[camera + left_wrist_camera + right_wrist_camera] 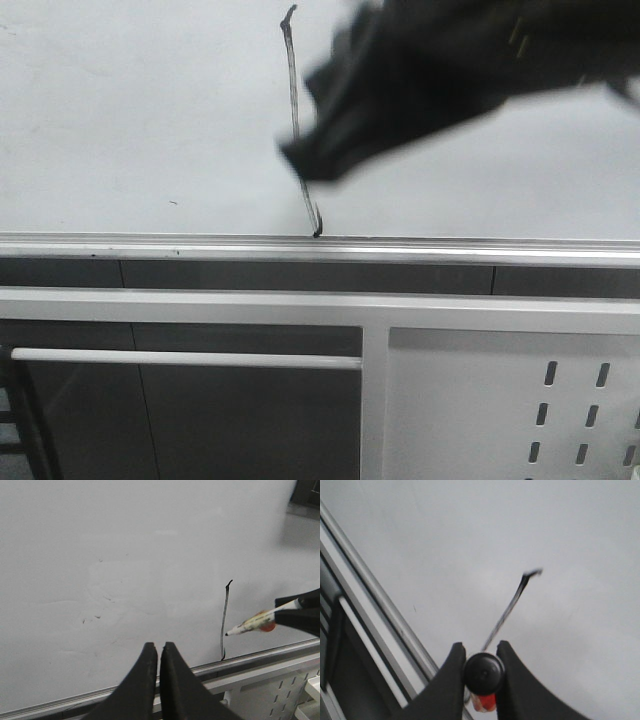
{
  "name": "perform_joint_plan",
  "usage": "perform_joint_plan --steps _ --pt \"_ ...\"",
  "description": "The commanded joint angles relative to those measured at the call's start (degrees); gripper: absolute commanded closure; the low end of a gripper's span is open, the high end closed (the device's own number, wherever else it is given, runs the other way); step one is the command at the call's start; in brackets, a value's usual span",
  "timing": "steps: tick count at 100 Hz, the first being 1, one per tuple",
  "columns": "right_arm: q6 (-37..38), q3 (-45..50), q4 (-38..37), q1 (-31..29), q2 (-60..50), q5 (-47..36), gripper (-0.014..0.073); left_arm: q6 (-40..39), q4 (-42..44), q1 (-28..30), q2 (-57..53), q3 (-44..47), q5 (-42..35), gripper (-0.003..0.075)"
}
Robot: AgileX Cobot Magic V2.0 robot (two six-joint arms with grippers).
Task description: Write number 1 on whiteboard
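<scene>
The number 1 (pixel 296 120) stands on the whiteboard (pixel 120 110), its foot just above the silver rail (pixel 150 246). The right gripper (pixel 480 667) clamps a marker (pixel 252 623), tip just right of the stroke. The left gripper (pixel 159 652) holds nothing, its fingers nearly together.

The whiteboard (pixel 120 110) is a pale grey-white, glossy, with a silver rail (pixel 150 246) along its lower edge. The number 1 (pixel 296 110) is a thin black stroke that fades to grey along its middle. A tiny dark speck (pixel 173 203) marks the board toward its lower left. The right tool (pixel 481 667) is black, and the marker (pixel 252 624) in it is white with yellowish mottling, an orange-red patch and a black end. The left tool (pixel 159 652) is black too. Below the rail, the perforated panel (pixel 500 400) is white with rows of dark slanted slots, set against dark grey.
</scene>
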Motion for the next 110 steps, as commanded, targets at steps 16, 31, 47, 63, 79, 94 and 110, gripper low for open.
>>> perform_joint_plan --steps 16,31,47,63,79,94,110 --pt "-0.87 -4.63 -1.07 7.17 -13.77 10.19 0.0671 0.21 -3.92 0.15 0.66 -1.49 -5.84 0.0739" --pt "-0.87 -7.71 1.63 7.17 -15.79 20.28 0.0671 15.2 -12.98 0.15 2.16 -3.86 0.24 0.0707" --pt "-0.87 -10.42 4.52 7.17 -15.68 25.09 0.0671 33.53 -23.56 0.15 8.06 -9.85 15.53 0.0486" --pt "-0.87 -12.72 5.4 7.05 -15.27 32.69 0.0671 38.94 -26.63 0.15 13.37 -14.99 25.88 0.043" --pt "-0.87 -16.15 5.94 6.92 -11.54 40.77 0.0671 44.13 -31.87 0.15 16.44 -18.15 29.86 0.046" --pt "-0.87 -20.59 6.05 6.92 -6.48 43.93 0.066 44.55 -33.54 0.15 17.93 -19.55 30.4 0.0471" --pt "-0.87 -24.2 6.05 6.92 -3.6 46.47 0.0659 44.55 -32.27 0.15 17.93 -19.89 31.77 0.0471"
